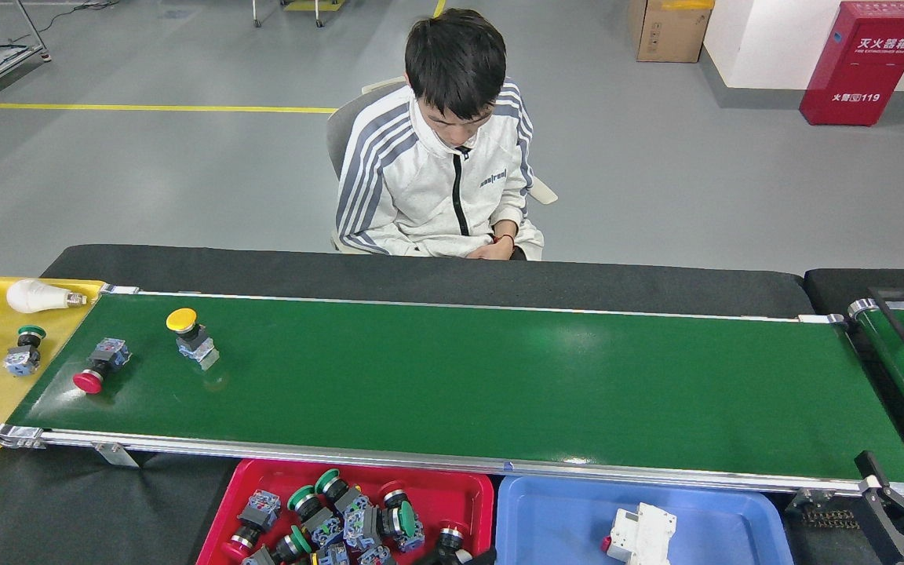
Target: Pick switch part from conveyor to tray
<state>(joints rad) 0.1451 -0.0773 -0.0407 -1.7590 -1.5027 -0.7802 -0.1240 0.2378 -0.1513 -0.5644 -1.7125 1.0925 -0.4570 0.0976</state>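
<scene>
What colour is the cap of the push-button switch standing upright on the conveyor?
Yellow: the upright switch on the conveyor has a yellow cap, clearest in the head view.

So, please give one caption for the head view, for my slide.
Two switch parts wait on the conveyor above red tray, blue tray.

Yellow-capped switch part (pixel 189 337) upright at conveyor (pixel 499 384) nine o'clock end. Red-capped switch part (pixel 99 366) tipped over beside it. Red tray (pixel 464 490) at six o'clock holds more switches.

Factory floor; conveyor (pixel 499 384), floor markings (pixel 162 107)
</scene>
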